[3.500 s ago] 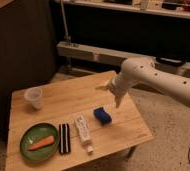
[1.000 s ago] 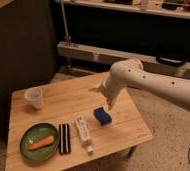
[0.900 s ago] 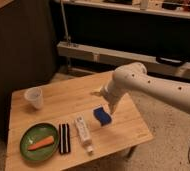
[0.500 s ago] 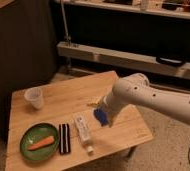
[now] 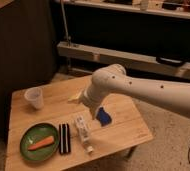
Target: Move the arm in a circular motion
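Wooden table point(image 5: 125, 134) below me, from the left: a pale cup point(image 5: 33, 97) far, a green plate point(image 5: 25, 149) with a carrot point(image 5: 42, 143) near, a black bar point(image 5: 64, 138), a white tube point(image 5: 82, 131), a blue block point(image 5: 103, 116). My gripper point(image 5: 76, 98) hovers over the table's middle, at the left end of my white arm point(image 5: 143, 90); it is spread open. I judge the circle should stay level, above cup and tube.

A wooden table point(image 5: 128, 131) holds a clear cup point(image 5: 34, 97) at back left, a green plate point(image 5: 32, 134) with a carrot point(image 5: 42, 143), a dark bar point(image 5: 64, 138), a white tube point(image 5: 82, 131) and a blue object point(image 5: 104, 116).
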